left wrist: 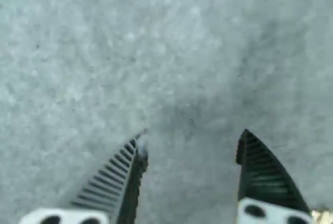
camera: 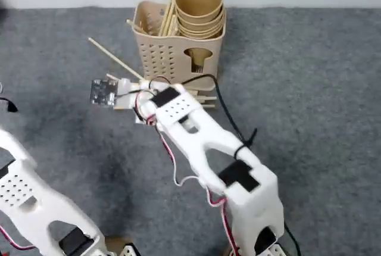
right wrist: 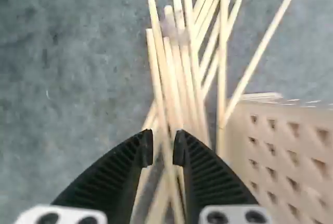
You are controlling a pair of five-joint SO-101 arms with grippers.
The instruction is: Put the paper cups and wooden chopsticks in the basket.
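Fingers (left wrist: 122,177) on the left arm are spread wide with nothing between them, hanging over bare grey counter (left wrist: 104,52). That arm (camera: 36,202) sits low at the near left edge, well apart from the action, probably parked out of the way so its partner has room.

Moving to the middle, the right arm (camera: 196,131) is stretched out to the foot of the basket (camera: 161,59). Its fingers (right wrist: 205,166) are almost together above the chopsticks, not yet closed on any. It looks like the start of a pick from a tangle. The loose wooden chopsticks (right wrist: 192,52) lie fanned on the counter, just beside the perforated basket wall. A stray stick (camera: 113,56) angles away from the basket's left corner; I cannot tell if it lies flat or leans.

Now the basket itself. The left compartment holds a bundle of sticks (camera: 168,15) standing upright. In the right compartment the paper cups (camera: 199,6) are nested in one stack, mouths up. So the cups look finished, and the loose pile in front is what remains.
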